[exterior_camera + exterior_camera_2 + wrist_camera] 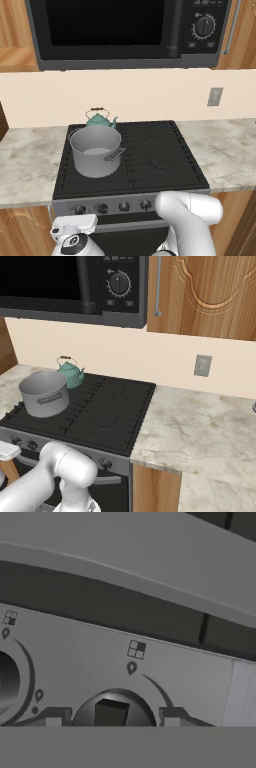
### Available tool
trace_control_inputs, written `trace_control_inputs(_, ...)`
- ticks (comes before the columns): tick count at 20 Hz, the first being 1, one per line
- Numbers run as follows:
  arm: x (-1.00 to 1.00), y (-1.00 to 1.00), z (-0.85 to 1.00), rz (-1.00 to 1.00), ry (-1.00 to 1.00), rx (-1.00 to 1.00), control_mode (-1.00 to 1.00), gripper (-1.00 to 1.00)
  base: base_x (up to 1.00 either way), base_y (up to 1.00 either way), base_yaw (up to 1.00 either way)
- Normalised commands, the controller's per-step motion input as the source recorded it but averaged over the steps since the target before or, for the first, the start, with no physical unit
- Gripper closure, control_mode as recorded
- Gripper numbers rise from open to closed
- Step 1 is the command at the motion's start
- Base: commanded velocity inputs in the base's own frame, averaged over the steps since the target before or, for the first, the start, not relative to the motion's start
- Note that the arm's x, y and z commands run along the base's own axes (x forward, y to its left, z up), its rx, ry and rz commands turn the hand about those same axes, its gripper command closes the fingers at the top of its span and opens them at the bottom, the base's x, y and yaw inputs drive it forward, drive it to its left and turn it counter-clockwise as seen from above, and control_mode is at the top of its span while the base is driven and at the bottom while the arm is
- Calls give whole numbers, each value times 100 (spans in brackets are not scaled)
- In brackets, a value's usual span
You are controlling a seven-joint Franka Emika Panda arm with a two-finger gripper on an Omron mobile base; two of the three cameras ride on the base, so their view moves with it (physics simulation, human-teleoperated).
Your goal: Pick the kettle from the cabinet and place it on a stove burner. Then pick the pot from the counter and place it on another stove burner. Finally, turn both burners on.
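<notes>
Straddling a stove knob (111, 712), jaws parted on either side

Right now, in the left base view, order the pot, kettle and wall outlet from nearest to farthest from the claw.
1. pot: front left.
2. kettle: just behind the pot.
3. wall outlet: higher up, far right.

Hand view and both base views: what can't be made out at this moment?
- Knob, hand view: lower half cut off at the bottom; its setting is unreadable.
- Gripper: only fingertips show either side of the knob; contact unclear.
- Kettle, left base view: base hidden behind the pot.
</notes>
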Motion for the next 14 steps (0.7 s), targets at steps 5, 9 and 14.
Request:
trace_control_inputs(5,-3,0,3,0,1,-17,-100,100,0,0,0)
trace_control_inputs(9,-8,0,3,0,0,-18,-100,100,0,0,0)
trace_control_inputs(14,-6,3,1,0,0,-19,-100,100,0,0,0)
